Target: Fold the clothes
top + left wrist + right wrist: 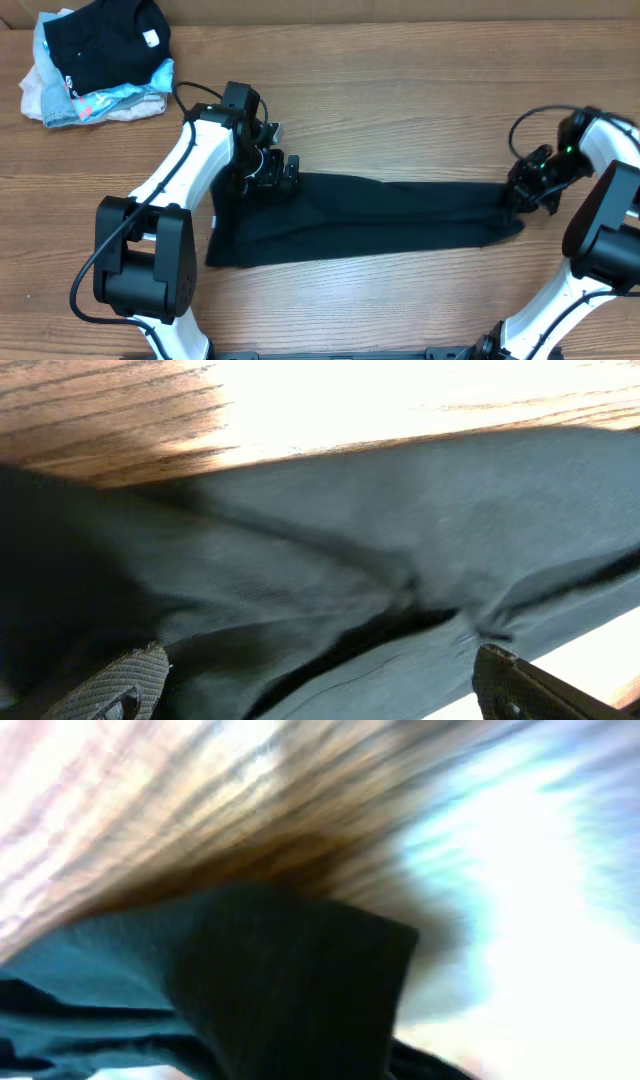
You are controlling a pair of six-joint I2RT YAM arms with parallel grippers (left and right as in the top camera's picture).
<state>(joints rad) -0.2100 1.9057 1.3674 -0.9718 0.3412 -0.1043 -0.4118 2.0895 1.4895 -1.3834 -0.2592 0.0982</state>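
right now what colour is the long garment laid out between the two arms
Plain black, no pattern on the garment; the overhead view shows it best.

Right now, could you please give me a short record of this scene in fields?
garment: black, stretched long across the table
left gripper: over the garment's left end, fingers apart
right gripper: at the garment's right end, closed on it
pile: mixed clothes at the far left corner, apart from the garment

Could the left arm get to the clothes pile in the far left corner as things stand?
Probably yes: bare table lies between the left gripper and the clothes pile, and its jaws stand open over the black garment, apparently gripping nothing.
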